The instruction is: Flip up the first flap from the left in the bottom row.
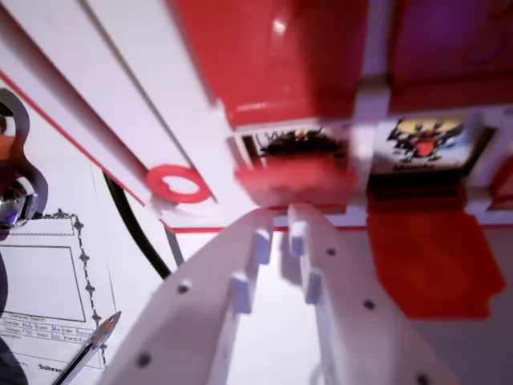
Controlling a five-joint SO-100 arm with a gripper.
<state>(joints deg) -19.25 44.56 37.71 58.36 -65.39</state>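
One small red plastic flap [295, 178], blurred in this close wrist view, sits near the middle of the picture, just beyond the tips of the white plastic two-fingered gripper [280, 215]. It seems to be tilted partway up, since a strip of a picture card with a dark spiky figure on yellow [292, 143] shows above its top edge, though the blur makes the angle hard to judge. The gripper rises from the bottom edge of the picture, its two ridged fingers [240, 273] lying close together with only a thin gap between them; nothing is held between them, and their tips are at or just under the flap's lower edge. To the wrist view's right, a second picture card showing a black cartoon creature on yellow [423, 143] is fully uncovered, and its flat red flap [429, 261] lies folded down below it. Above both cards, taller glossy red panels [272, 56] fill the top of the picture. These parts are set in a white board frame with thin red lines [120, 96], which carries a red ring [178, 184] at the wrist view's left. Farther left lie a black cable [132, 220], a printed paper sheet with a decorative border [48, 273] and a pencil tip [100, 333].
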